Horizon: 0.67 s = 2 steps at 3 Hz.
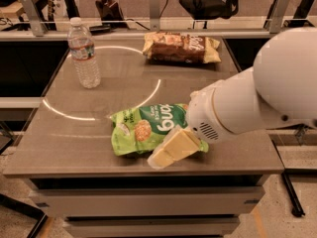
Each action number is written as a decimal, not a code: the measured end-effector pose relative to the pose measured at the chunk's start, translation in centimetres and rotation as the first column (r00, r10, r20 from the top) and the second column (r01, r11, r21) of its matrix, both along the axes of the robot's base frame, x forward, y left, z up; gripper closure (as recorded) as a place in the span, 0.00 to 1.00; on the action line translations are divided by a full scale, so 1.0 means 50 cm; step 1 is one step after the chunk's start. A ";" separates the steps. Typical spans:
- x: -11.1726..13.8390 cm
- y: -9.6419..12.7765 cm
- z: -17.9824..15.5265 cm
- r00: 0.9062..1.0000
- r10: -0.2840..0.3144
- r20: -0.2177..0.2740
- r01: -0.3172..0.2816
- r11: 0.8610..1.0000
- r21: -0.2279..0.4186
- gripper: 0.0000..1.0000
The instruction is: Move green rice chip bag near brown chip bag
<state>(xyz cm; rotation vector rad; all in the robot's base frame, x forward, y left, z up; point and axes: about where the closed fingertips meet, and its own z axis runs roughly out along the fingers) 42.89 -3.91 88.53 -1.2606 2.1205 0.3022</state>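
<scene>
The green rice chip bag [143, 128] lies flat near the table's front edge, a little left of centre. The brown chip bag [181, 47] lies flat at the back of the table, right of centre, well apart from the green bag. My gripper [171, 150] reaches in from the right on a large white arm and sits low over the right front end of the green bag. Its pale yellow finger [174, 148] overlaps the bag's right end. The arm hides that end of the bag.
A clear plastic water bottle [83, 53] stands upright at the back left of the grey table [74, 133]. A white circle line is marked on the tabletop. Chairs and rails stand behind the table.
</scene>
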 end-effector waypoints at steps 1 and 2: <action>0.026 0.027 -0.034 1.000 0.009 -0.002 -0.009 1.000 0.010 0.00; 0.031 0.051 -0.067 0.999 0.040 -0.013 -0.040 0.999 0.024 0.17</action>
